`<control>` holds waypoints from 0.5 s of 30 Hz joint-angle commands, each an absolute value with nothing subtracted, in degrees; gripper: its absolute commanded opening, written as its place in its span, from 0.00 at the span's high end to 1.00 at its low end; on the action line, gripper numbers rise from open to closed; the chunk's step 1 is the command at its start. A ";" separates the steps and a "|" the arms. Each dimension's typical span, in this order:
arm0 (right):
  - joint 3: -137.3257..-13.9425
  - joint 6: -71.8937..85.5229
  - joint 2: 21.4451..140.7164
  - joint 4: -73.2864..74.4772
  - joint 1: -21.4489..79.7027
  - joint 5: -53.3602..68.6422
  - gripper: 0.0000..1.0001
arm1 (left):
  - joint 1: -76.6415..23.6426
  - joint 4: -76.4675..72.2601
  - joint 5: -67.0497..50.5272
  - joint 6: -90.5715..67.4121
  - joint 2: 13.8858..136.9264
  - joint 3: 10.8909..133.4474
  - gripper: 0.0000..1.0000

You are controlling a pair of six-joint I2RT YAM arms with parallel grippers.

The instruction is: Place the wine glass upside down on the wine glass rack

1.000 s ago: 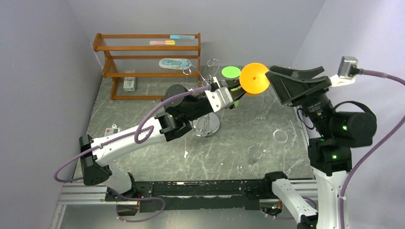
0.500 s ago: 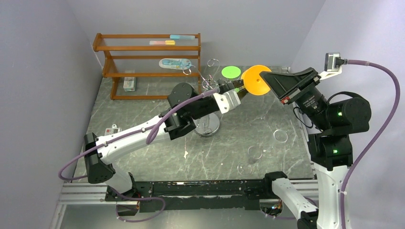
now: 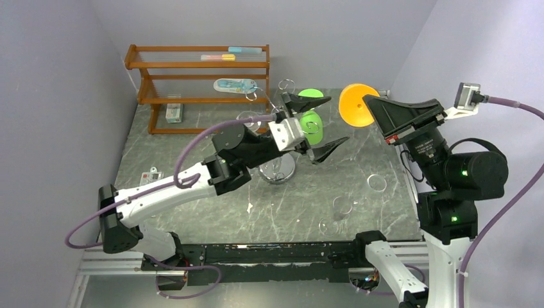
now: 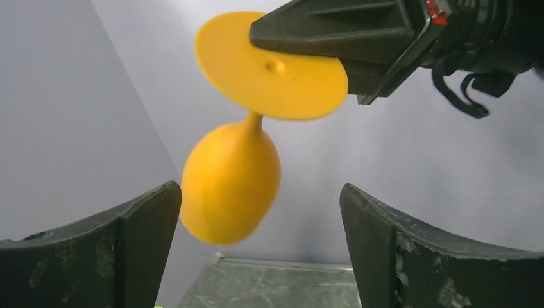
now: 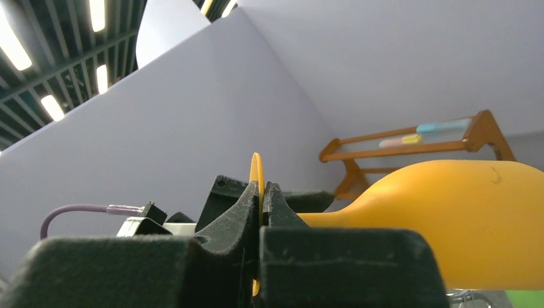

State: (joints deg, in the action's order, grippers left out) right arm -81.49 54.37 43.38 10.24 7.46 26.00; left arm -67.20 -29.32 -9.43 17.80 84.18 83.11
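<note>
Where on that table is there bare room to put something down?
Bare stone lies between the wine glass rack and the clear glasses near right, and in front of the wooden shelf. The back, around the green glass, is crowded.

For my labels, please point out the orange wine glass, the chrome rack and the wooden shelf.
orange wine glass (image 4: 231,183), left wrist view, bowl.
chrome rack (image 3: 282,171), top external view, round base.
wooden shelf (image 3: 173,64), top external view, top rail.

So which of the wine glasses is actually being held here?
The orange glass: the right gripper has its jaws shut on the foot, above the table. The green glass and clear glasses are ungripped.
</note>
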 commanded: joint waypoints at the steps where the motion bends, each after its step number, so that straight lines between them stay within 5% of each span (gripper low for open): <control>1: -80.68 51.52 41.95 7.14 7.66 21.44 1.00 | -67.41 -31.54 -9.37 5.65 78.57 80.14 0.04; 15: -77.16 46.96 39.44 1.50 7.68 27.46 1.00 | -67.33 -12.12 -6.72 -31.15 77.27 90.30 0.10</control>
State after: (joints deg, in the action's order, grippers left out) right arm -77.76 49.58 40.60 4.95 7.46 24.40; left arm -67.22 -19.86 -9.13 -21.06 77.47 86.59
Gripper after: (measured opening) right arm 0.020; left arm 0.927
